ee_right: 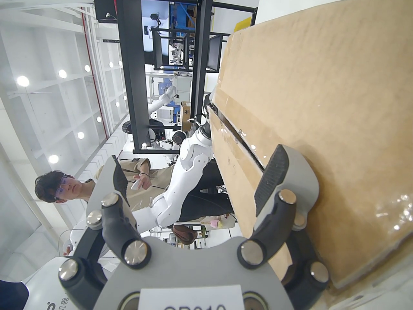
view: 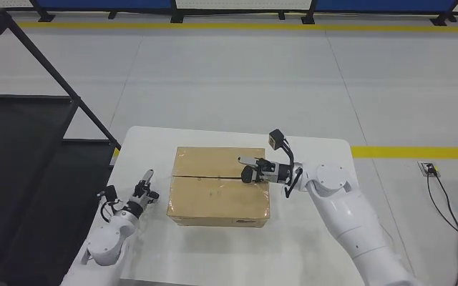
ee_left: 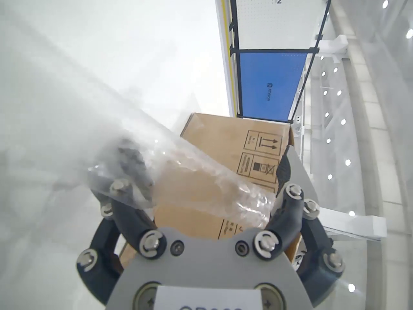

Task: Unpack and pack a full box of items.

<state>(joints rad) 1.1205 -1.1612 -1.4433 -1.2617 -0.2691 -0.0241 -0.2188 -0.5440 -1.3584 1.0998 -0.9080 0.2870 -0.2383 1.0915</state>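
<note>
A closed brown cardboard box point(view: 215, 196) sits on the white table point(view: 215, 247), a little left of centre in the top view. Its two top flaps meet in a seam point(view: 204, 176) that runs across from left to right. Printed handling symbols point(ee_left: 261, 141) show on the side facing the left arm.

The right claw point(view: 247, 170) comes in from the right of the frame and lies over the right-hand end of that seam. It is spread wide and has hold of nothing. From its own wrist camera you can see one ribbed finger pad point(ee_right: 272, 175) resting against the cardboard top, just beside the seam. There the flaps stand slightly apart and a strip of clear tape point(ee_right: 240, 137) glints. The other finger is out in the air, well off the box.

The left claw point(view: 147, 179) is at the lower left of the frame, low over the table and near the box's left side, not touching it. Its fingers stand spread apart. A crumpled sheet of clear plastic film point(ee_left: 206, 179) is draped over one finger and stretches across the gap toward the other. The film is not pinched between them.

Beyond the table a yellow line point(view: 401, 151) crosses the pale floor at the right of the frame. A black metal frame point(view: 50, 71) slants down the upper left.
</note>
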